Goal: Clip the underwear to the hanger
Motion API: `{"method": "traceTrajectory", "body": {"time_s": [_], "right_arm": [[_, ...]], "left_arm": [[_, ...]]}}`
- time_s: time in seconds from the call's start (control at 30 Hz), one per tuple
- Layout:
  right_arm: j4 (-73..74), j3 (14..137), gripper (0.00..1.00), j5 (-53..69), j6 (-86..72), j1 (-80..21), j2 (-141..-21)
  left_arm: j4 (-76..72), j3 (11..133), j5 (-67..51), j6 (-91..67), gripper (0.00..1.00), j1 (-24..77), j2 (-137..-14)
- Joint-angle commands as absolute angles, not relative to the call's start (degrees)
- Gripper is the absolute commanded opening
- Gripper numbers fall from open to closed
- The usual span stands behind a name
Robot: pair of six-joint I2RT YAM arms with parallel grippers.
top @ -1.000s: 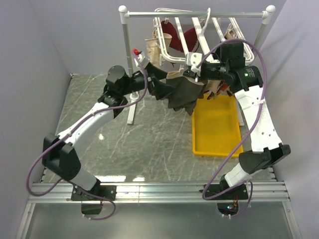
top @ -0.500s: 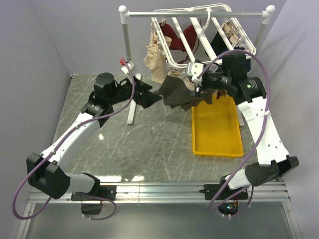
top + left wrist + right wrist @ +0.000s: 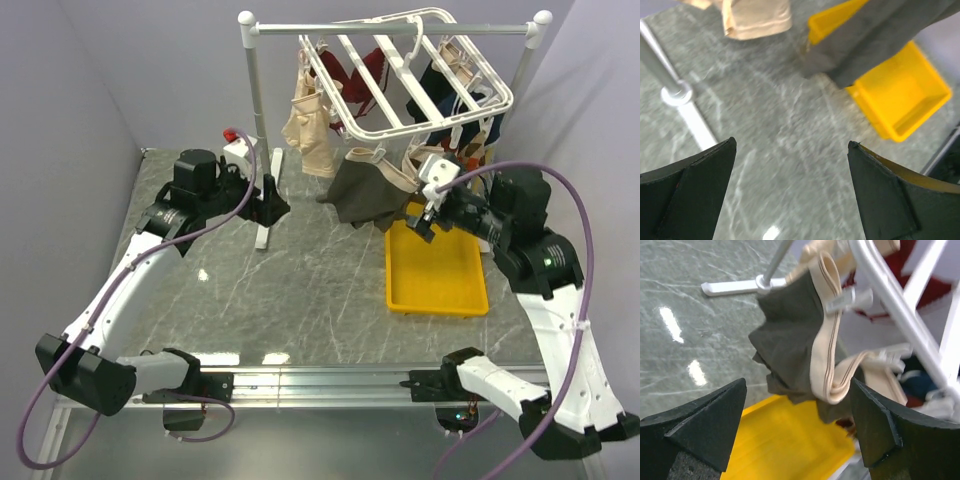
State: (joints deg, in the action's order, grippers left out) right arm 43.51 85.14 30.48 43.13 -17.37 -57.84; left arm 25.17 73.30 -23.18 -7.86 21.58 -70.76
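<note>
On the table (image 3: 300,290), near the right side, sits a yellow tray (image 3: 437,270) with nothing in it. Above its far end hangs the right gripper (image 3: 797,430). Its jaws are spread wide with nothing between them, and they face the underwear (image 3: 790,330) from just beside it without touching. Further left, the left gripper (image 3: 790,195) is also wide open and empty. It hovers over bare table near the foot of the white stand (image 3: 255,100), well apart from the garment.

Beyond the grippers, the underwear hangs free in the air above the far edge of the tray. Its beige band (image 3: 825,340) is uppermost and its dark fabric droops below. In the right wrist view a small white clip (image 3: 847,300) dangling from the hanger (image 3: 890,295) appears to bite the band, and a second clip further right seems to hold it too, though that one is blurred. The hanger hangs from the stand's top rail at the far end of the table, with a beige garment (image 3: 305,140) and a maroon one (image 3: 365,75) also on it.

I judge the clipping itself done and the step in hand to be letting go and clearing away. The next move calls for drawing both arms toward the near edge without brushing the fabric or swinging the hanger, since a knock could pull the band out of a clip.
</note>
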Motion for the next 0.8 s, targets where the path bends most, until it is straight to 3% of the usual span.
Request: {"method": "traceTrajectory", "body": {"time_s": [0.0, 0.17, 0.43, 0.77], "right_arm": [[43.84, 82.01, 0.90, 22.33, 32.45, -16.88, -54.77], [43.78, 71.39, 0.91, 18.99, 21.99, -14.42, -50.37], [37.10, 54.52, 0.91, 24.34, 9.51, -4.75, -41.76], [37.79, 53.26, 0.92, 24.43, 8.79, -1.14, -37.09]], "left_arm": [[32.34, 75.41, -18.20, -1.94, 0.99, 21.10, -70.13], [32.34, 72.34, -12.05, -2.63, 0.99, 18.73, -68.13], [31.64, 64.08, -5.63, -3.78, 0.99, 14.24, -60.65], [31.99, 63.28, -9.22, -5.09, 0.99, 10.64, -58.71]]}}
